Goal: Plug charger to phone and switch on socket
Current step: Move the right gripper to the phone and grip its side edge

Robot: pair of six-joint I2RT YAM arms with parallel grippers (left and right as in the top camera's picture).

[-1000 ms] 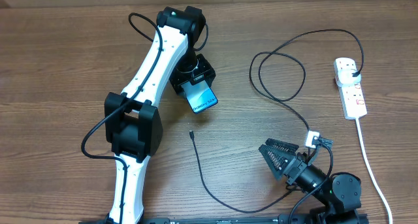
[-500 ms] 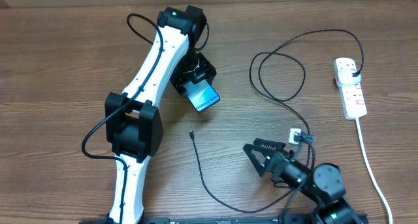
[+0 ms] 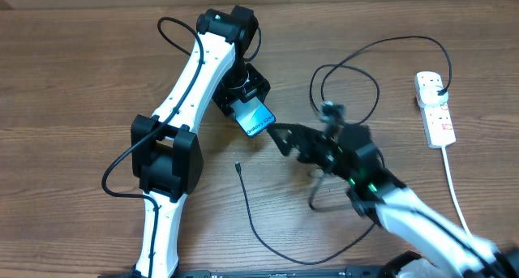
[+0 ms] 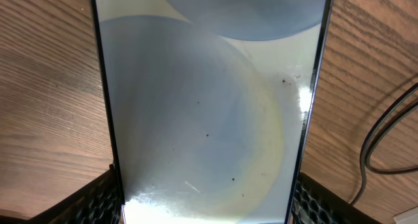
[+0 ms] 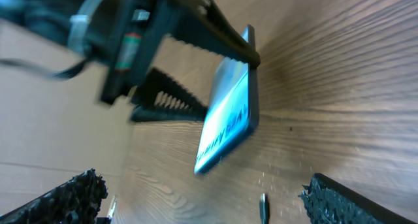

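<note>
- Left gripper (image 3: 246, 109): clamped on the phone (image 3: 256, 120), holding it off the table (image 3: 65, 83), lit screen up, free end pointing to 5 o'clock. In the left wrist view the phone (image 4: 209, 106) fills the frame, with a ribbed finger (image 4: 98, 198) against each long edge.
- Charger (image 3: 253, 221): the connector tip (image 3: 237, 166) lies loose on the wood at 7 o'clock of the phone, near it but apart. It is not plugged in and nothing holds it. The right wrist view shows the same tip (image 5: 263, 206) on the table below the phone (image 5: 232, 119).
- Right gripper (image 3: 284, 143): blurred, at 4 o'clock of the phone and just beside it. Jaws are spread wide and empty, and the cable is not between them.
- From the tip the cable runs toward 5 o'clock, then loops up to 1 o'clock and across to the socket (image 3: 436, 116) at the 3 o'clock edge.
- The white plug (image 3: 439, 89) already sits in the socket's far end.
- Switch state: too small to tell.
- Judgement: 1 of 3 links is done, the plug in the socket. 2 are left: pick up the tip and seat it in the phone, then press the switch.
</note>
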